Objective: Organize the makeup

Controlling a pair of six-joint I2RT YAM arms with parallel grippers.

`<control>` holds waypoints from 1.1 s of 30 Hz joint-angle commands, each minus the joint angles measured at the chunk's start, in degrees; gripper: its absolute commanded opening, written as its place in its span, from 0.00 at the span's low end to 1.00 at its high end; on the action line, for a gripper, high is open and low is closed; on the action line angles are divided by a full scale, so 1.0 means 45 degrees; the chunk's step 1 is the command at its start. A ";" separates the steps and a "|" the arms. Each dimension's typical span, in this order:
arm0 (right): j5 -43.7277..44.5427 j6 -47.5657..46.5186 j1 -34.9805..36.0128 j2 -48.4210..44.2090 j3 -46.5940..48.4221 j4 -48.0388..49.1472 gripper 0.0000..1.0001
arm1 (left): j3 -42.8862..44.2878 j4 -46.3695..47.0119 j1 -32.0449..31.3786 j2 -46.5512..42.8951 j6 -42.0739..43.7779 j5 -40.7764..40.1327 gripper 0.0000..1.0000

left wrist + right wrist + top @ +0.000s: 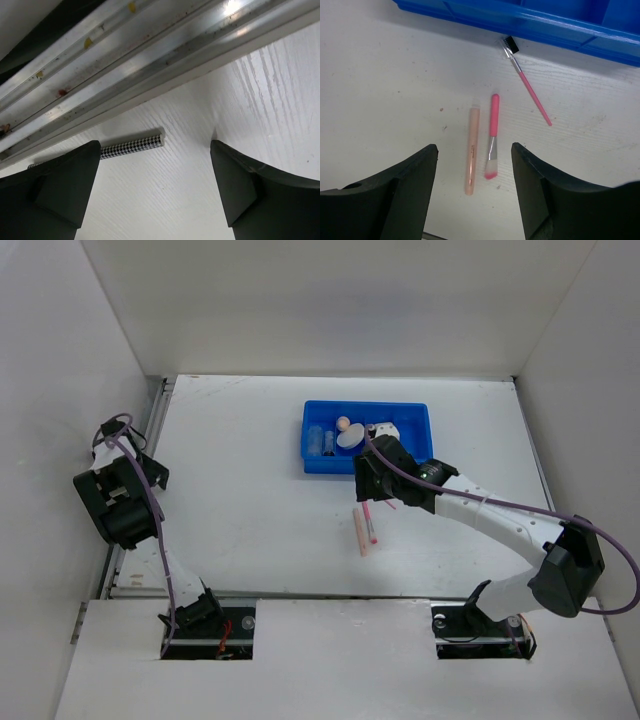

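My right gripper is open and hovers just in front of the blue tray. In the right wrist view my open gripper is above a peach pencil and a pink flat brush, which lie side by side on the table. A thin pink brow brush lies nearer the tray. The tray holds a clear tube, a peach sponge, a cream puff and a small black cylinder. My left gripper is open and empty at the table's left edge.
In the left wrist view my open gripper looks at an aluminium rail along the table's edge. A thin houndstooth-patterned stick lies next to the rail. White walls enclose the table on three sides.
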 commanded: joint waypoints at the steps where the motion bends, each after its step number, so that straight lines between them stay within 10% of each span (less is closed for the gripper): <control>1: 0.0164 0.0084 0.0135 -0.0327 0.0427 0.0006 0.67 | 0.0485 -0.0800 0.0081 -0.0008 0.0641 0.0823 0.91; 23: 0.0164 0.0084 0.0135 -0.0677 0.0311 0.0006 0.68 | 0.0368 -0.1152 -0.0583 -0.2348 -0.0332 0.0164 0.89; 28: 0.0282 0.0084 0.0135 -0.0679 0.0310 0.0006 0.68 | -0.0664 -0.1482 -0.0583 -0.3775 -0.3290 -0.0793 0.66; 33: 0.0282 0.0084 0.0135 -0.0679 0.0310 0.0006 0.68 | -0.1856 -0.2674 -0.0583 -0.4596 -0.8041 -0.1147 0.66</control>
